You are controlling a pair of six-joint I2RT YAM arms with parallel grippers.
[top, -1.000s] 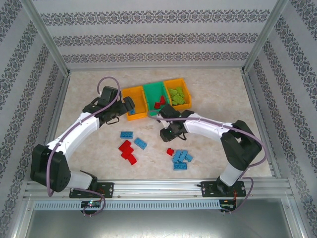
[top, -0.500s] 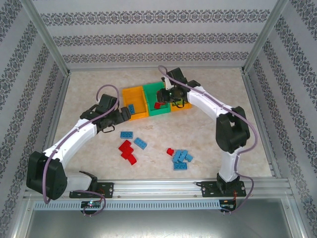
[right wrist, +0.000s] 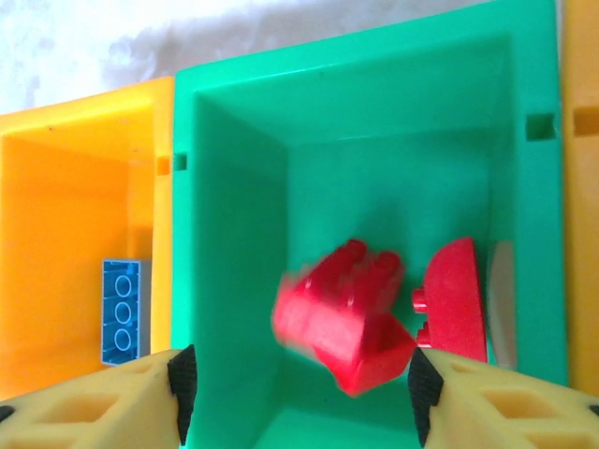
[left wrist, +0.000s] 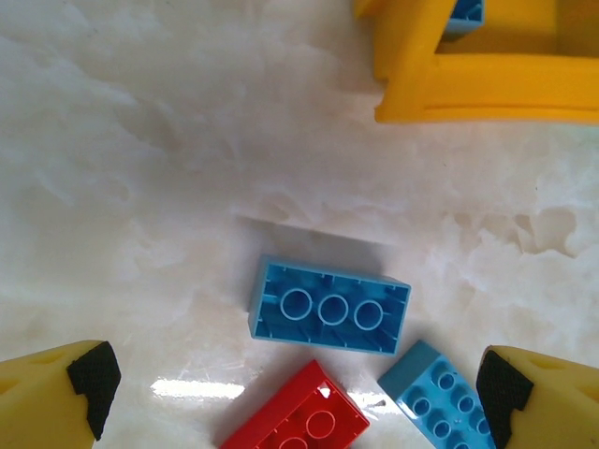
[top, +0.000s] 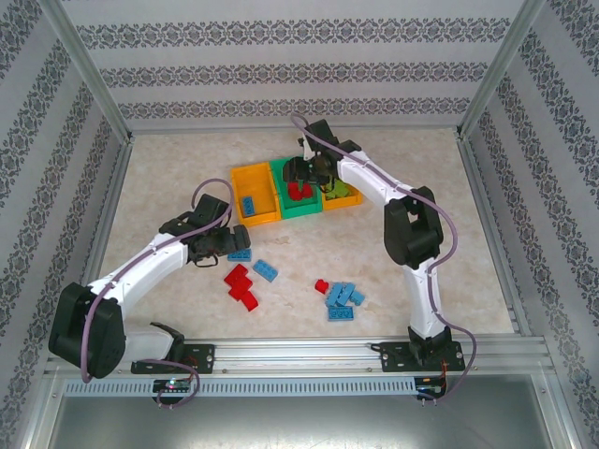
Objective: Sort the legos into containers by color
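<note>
Yellow fingers point(left wrist: 56, 402) of the left gripper point(top: 234, 243) stand wide apart over the marbled table point(left wrist: 140, 140), holding nothing; between them lies an upturned blue brick point(left wrist: 329, 306), a red brick point(left wrist: 295, 423) and a second blue brick point(left wrist: 440, 400) just beside it; the left orange bin point(top: 255, 182) holds a lone blue brick point(right wrist: 120, 311); the right gripper point(right wrist: 299, 379) hangs over the green bin point(right wrist: 234, 187), jaws wide; a blurred red brick point(right wrist: 342, 323) shows under the gap, a second red brick point(right wrist: 456, 297) beside it; the right orange bin point(right wrist: 582, 234) adjoins.
</note>
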